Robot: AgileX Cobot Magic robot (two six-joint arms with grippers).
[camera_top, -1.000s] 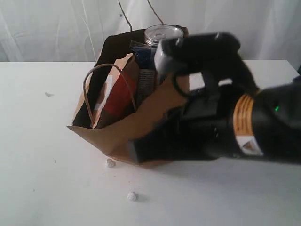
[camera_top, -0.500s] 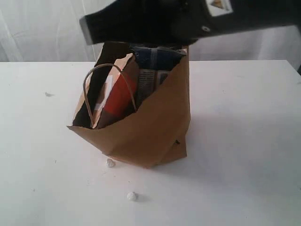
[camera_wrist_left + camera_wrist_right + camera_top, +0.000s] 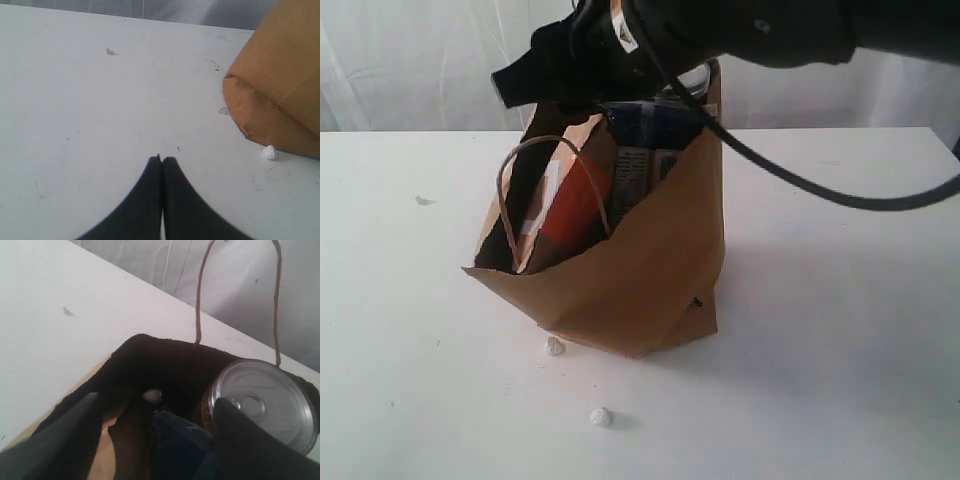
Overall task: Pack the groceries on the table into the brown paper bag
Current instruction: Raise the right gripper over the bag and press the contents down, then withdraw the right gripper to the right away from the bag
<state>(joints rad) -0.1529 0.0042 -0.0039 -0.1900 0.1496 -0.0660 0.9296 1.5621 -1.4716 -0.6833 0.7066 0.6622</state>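
**Can upright in the bag, directly under the right jaws**

The can [image 3: 262, 402] stands upright inside the paper bag [image 3: 640, 270], in a corner near one cord handle [image 3: 200, 290], with its silver pull-tab lid facing straight up. Its long axis is therefore vertical. A dark-blue packet [image 3: 175, 435] stands on end just beside it, and a brown pouch with an orange strip [image 3: 575, 205] leans at the other side of the opening.

The right jaws hang over the bag's mouth. They are spread apart and hold nothing, and the can sits just beside 1 of the 2 fingers. Any further move into or out of the bag would probably have to run straight up or down along that axis, clear of the handle.

The left jaws are pressed together and empty, low over the worktop [image 3: 90, 100]. The bag's folded base is off to one side of them, near but not touching. Of the 2 arms, the right is plainly the nearer to the can.
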